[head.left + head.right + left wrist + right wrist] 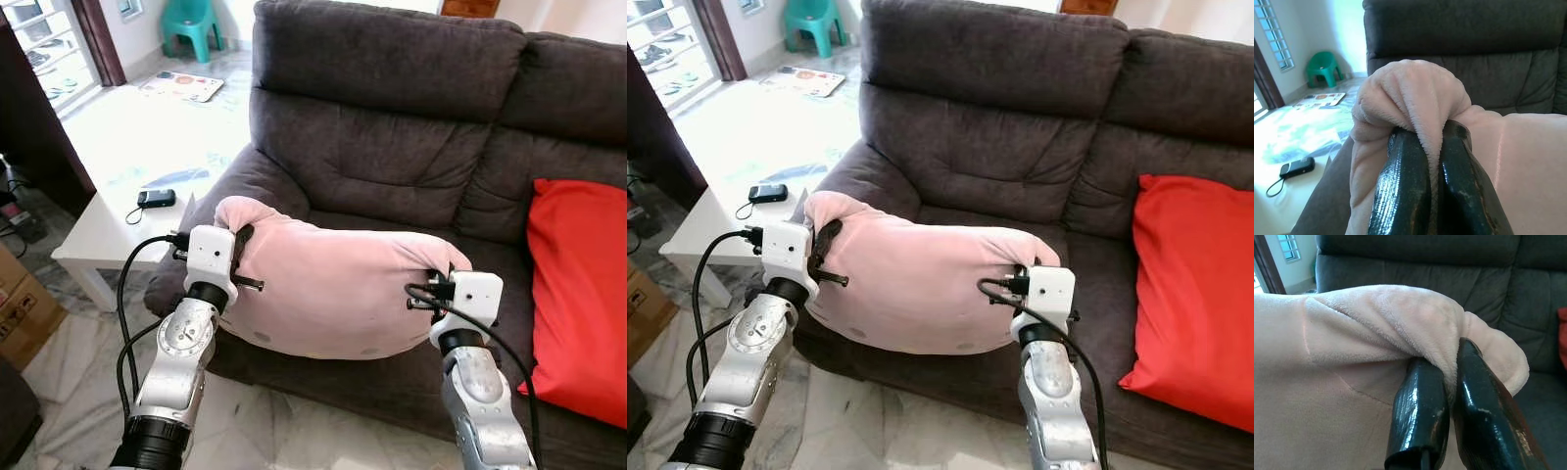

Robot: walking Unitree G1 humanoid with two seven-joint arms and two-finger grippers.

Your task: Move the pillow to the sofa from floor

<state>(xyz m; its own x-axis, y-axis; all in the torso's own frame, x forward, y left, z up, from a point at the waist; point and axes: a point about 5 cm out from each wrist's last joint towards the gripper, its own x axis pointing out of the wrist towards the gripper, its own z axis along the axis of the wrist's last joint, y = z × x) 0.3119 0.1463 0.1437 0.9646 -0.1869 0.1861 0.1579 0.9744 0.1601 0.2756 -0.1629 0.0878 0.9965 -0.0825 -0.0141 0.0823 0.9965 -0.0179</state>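
left gripper (242, 257) pinches pillow (333, 289) corner | right gripper (437, 287) pinches other | carry level over sofa (392, 147) seat, release together

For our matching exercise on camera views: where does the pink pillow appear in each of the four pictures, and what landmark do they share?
Left eye view: pillow at centre, held between both arms, before the sofa.
Right eye view: pillow at centre-left.
Left wrist view: a bunched corner above the fingers.
Right wrist view: pillow across the left and centre.
Shared landmark: the sofa behind.
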